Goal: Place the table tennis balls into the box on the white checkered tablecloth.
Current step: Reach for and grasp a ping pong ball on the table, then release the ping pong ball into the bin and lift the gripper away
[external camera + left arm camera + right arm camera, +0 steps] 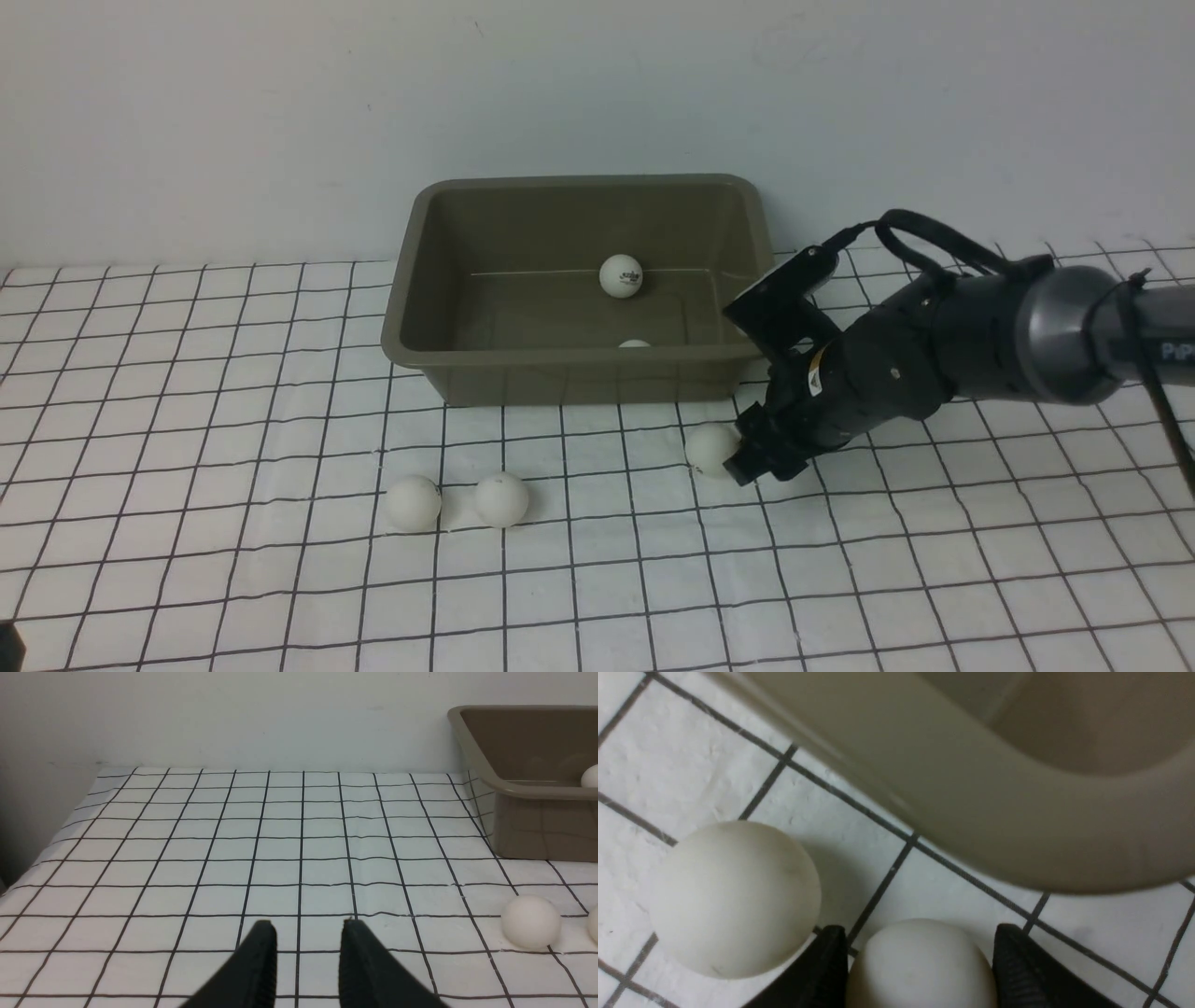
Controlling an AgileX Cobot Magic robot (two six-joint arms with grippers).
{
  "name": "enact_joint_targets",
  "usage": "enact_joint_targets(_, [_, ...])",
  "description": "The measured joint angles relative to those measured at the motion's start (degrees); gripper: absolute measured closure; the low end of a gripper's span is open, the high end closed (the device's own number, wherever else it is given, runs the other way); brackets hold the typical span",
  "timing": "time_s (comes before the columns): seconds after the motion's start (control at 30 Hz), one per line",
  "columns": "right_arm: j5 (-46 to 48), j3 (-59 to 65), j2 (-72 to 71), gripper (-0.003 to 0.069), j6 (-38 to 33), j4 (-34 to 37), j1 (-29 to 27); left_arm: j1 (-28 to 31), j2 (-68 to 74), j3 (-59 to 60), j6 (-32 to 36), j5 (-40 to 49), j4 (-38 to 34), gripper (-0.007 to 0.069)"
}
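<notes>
Right gripper [920,927] pinches a matte ball [920,970] beside the box [1017,812]'s rounded rim; left gripper [308,924] gapes over open cloth [187,849]

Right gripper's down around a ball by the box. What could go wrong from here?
The second ball sits right beside one finger of the right gripper; closing or lifting could send it rolling. The box rim is close ahead, so a low swing may clip it. The straddled ball is smooth and could squirt out.
</notes>
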Motion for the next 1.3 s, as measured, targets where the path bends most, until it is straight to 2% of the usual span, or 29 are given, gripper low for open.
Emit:
enact_joint_targets(0.23, [4.3,-0.1,-0.9,0.0294,0.0,0.2,0.0,0.0,0.0,0.0,0.0,0.0,0.0,0.045])
enact_joint_targets(0.47, [12.1,-0.1,-8.5,0.0294,-0.3,4.5,0.0,0.0,0.0,0.0,0.0,0.0,0.0,0.045])
enact_joint_targets(0.6, [12.7,-0.7,-14.4,0.0294,-1.6,7.0,0.0,0.0,0.0,0.0,0.0,0.0,0.0,0.045])
enact_joint_targets(0.7, [10.9,-6.5,-17.5,0.0294,-4.7,9.7,0.0,0.0,0.0,0.0,0.0,0.0,0.0,0.045])
enact_joint_targets(0.8, [10.0,-14.2,-14.5,0.0294,-6.7,10.5,0.0,0.0,0.0,0.0,0.0,0.0,0.0,0.045])
enact_joint_targets(1.0, [14.4,-27.6,-1.2,0.0294,-7.5,12.0,0.0,0.0,0.0,0.0,0.0,0.0,0.0,0.045])
enact_joint_targets(1.3, [15.1,-34.2,7.4,0.0294,-7.6,15.0,0.0,0.0,0.0,0.0,0.1,0.0,0.0,0.045])
